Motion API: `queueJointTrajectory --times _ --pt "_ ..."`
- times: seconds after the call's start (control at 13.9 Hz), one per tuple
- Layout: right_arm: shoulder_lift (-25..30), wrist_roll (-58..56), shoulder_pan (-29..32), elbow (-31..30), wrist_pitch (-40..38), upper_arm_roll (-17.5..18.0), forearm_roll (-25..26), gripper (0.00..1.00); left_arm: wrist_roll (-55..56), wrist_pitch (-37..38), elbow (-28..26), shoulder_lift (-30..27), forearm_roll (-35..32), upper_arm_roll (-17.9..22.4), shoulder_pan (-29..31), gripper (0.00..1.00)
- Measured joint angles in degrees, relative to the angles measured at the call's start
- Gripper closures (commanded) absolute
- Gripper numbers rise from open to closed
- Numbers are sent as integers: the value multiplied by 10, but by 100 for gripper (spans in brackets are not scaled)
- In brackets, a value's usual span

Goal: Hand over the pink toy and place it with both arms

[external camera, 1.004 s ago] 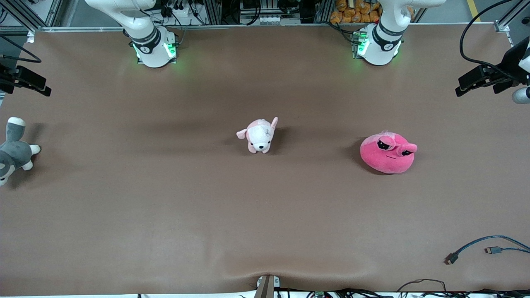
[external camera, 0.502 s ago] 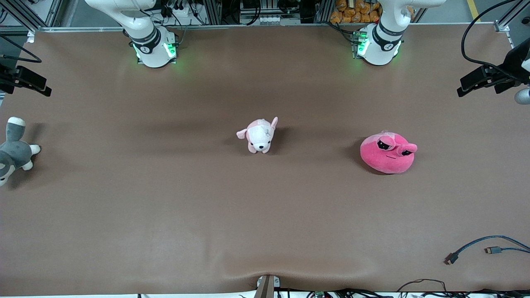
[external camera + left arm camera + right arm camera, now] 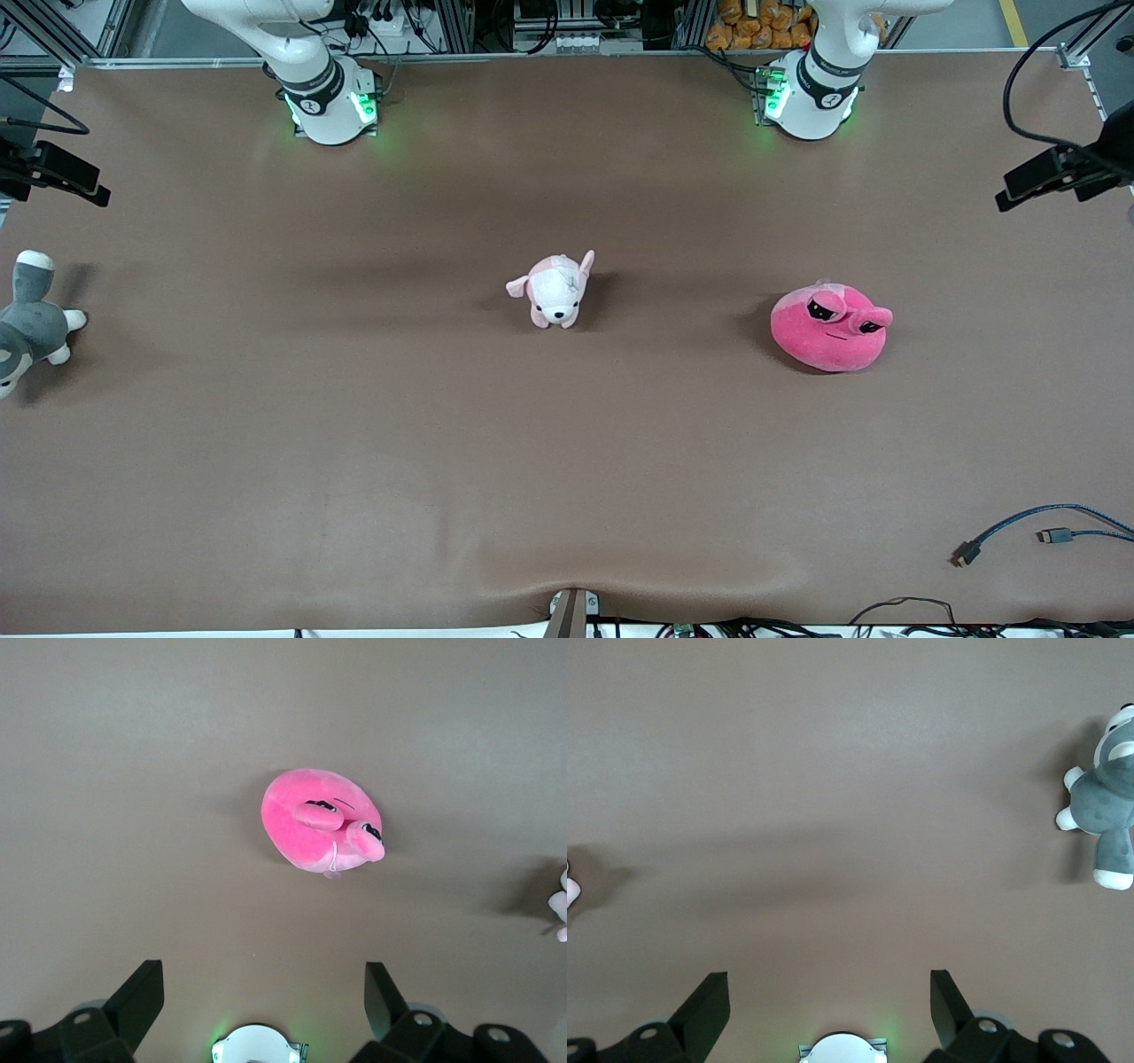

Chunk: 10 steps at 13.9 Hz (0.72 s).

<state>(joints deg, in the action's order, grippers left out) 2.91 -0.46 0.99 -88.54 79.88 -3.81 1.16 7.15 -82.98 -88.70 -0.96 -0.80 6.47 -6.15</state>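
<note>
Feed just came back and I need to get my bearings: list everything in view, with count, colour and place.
pink toy: 1, hot pink, on the table toward the left arm's end.
puppy plush: 1, pale pink and white, mid-table.
grey plush animal: 1, grey and white, at the right arm's end of the table.
cables: 2, blue and black, at the left arm's end, nearer the front camera than the pink toy.
table: 1, brown.
left gripper: 1, black, open, high over the table near the pink toy.
right gripper: 1, black, open, high over bare table.
</note>
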Motion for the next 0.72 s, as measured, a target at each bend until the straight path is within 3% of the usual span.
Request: queueJointTrajectory --times 0.29,0.72 --pt "0 0 0 0 0 0 0 0 0 -4 2 37 0 -3 -1 0" --pt "0 0 0 0 0 0 0 0 0 -14 3 46 0 -4 -4 0"
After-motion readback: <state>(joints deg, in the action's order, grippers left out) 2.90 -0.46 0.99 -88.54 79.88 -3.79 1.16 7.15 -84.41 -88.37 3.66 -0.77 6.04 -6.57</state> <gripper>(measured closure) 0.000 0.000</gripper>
